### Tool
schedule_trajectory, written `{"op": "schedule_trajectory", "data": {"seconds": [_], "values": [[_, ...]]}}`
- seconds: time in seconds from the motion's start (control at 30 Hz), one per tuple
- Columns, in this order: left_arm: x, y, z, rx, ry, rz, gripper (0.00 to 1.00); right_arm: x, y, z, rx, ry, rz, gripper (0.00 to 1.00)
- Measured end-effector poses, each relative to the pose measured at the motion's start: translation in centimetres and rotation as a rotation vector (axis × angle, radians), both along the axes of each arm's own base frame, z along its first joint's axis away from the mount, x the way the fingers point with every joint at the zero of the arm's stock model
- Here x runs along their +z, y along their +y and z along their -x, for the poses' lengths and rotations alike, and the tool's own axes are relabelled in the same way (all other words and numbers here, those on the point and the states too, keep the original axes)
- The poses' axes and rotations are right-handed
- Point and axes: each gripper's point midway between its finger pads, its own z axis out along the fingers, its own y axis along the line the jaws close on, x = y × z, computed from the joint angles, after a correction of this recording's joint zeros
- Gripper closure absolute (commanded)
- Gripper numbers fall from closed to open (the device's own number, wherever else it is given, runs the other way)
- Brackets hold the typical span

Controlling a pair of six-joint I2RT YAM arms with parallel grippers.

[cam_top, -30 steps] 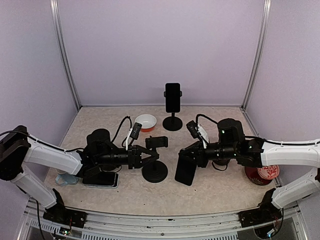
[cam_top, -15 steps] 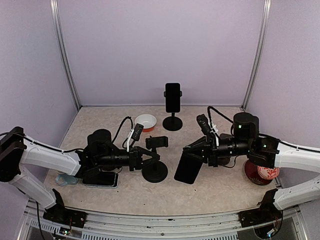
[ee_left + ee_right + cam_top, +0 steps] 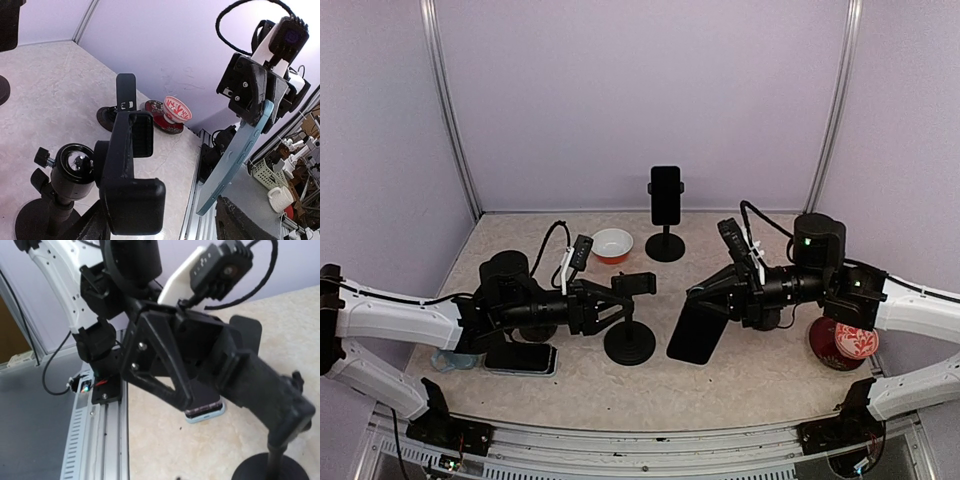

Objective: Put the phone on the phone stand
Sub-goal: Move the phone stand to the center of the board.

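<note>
right end effector [image 3: 706,299] tight around phone [image 3: 692,336]

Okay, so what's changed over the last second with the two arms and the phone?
The left gripper rose a little beside the near phone stand and opened its jaws; it grips nothing. The right gripper shifted right and a little up, tipping the phone it holds further over. The near phone stand, the far stand and the white bowl stayed put.

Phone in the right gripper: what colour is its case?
The phone case is light blue; clearest in left wrist view.
</note>
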Motion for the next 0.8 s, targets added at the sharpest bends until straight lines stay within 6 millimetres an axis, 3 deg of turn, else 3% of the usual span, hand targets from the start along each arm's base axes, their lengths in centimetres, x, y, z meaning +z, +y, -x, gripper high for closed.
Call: {"op": "schedule_trajectory", "data": {"seconds": [0.17,0.5,0.8], "values": [[-0.2,0.5,-0.9,0.038,0.005,-0.027,0.3,1.9,0.1,0.1,0.011,-0.026,-0.027,1.0],[0.5,0.8,-2.3,0.072,-0.01,-0.036,0.51,2.6,0.3,0.1,0.021,-0.033,-0.032,1.0],[1.0,0.7,-2.4,0.07,-0.025,-0.032,0.84,3.8,1.8,-0.5,0.052,-0.043,-0.039,1.0]]}}
